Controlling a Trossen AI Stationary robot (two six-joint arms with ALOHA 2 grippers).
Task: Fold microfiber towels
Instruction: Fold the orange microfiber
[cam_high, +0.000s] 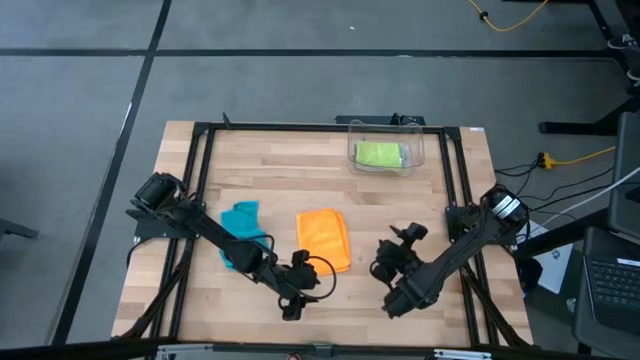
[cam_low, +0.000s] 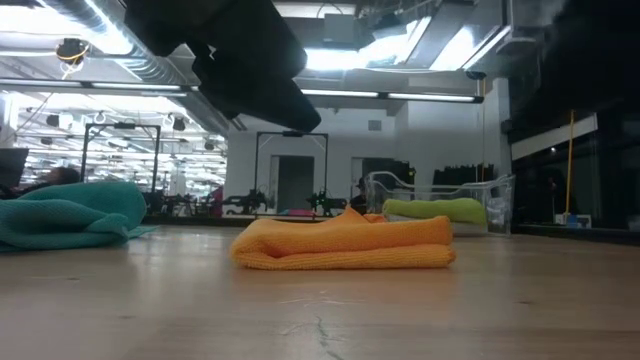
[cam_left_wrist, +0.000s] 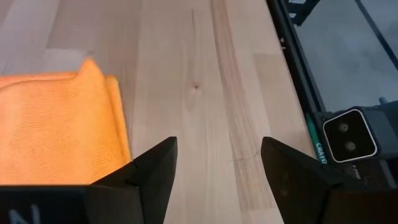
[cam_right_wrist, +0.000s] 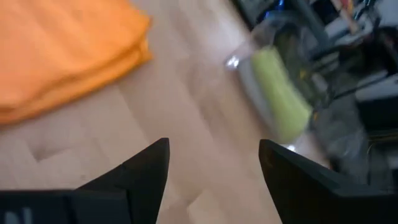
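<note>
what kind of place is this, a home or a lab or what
Most likely a robotics lab or workshop, not a home. A wooden table in a black metal frame stands on a grey floor with loose cables; the low view shows long ceiling strip lights and open industrial space behind.

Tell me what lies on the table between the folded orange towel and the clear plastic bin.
Nothing: in the high view, only bare wooden tabletop runs from the folded orange microfiber towel to the clear plastic bin, which holds the lime green towel.
</note>
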